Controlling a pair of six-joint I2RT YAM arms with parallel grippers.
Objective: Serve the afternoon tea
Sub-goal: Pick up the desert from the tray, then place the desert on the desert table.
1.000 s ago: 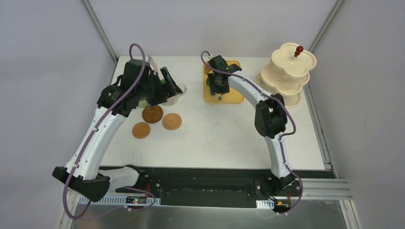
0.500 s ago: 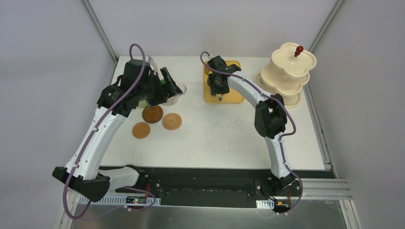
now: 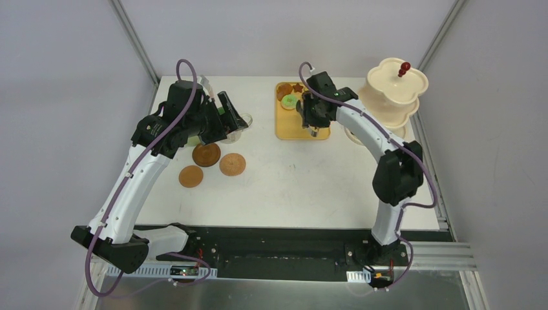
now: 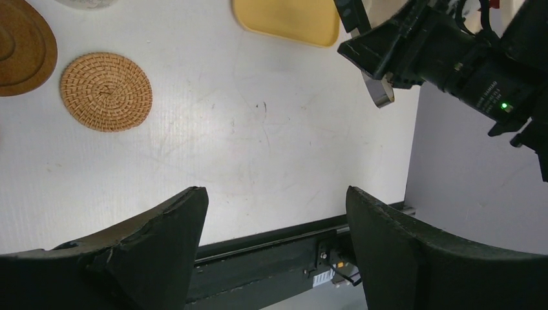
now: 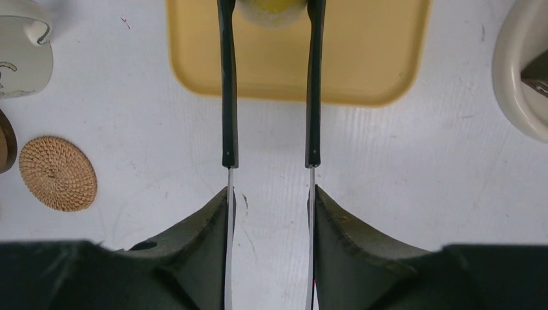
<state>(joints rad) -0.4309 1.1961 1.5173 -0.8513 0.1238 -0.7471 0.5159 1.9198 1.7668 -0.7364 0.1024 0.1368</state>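
Tongs (image 5: 226, 97) rather than a bare grip: why, do you think?

— Likely the toy cakes are too small to pinch directly. The right claw (image 5: 270, 200) is closed about halfway onto the metal handles of the tongs, pressing both, and the black tips do the fine work.

— And the tips have something?

— A yellow pastry (image 5: 271, 6) sits between them, above the yellow tray (image 5: 368, 58) at the far middle of the tabletop (image 3: 291, 187). It is cut off at the picture's edge, so I cannot tell whether it is lifted clear. The other pastries (image 3: 285, 91) lie at the tray's far end, and the tiered stand (image 3: 394, 97) waits just to the right, probably the destination.

— The other arm?

— The left claw (image 4: 274, 194) is spread wide, with nothing between its jaws. It hangs over the left side by the cream mug (image 5: 22, 55), beyond the coasters (image 3: 208, 155), perhaps kept out of the way.
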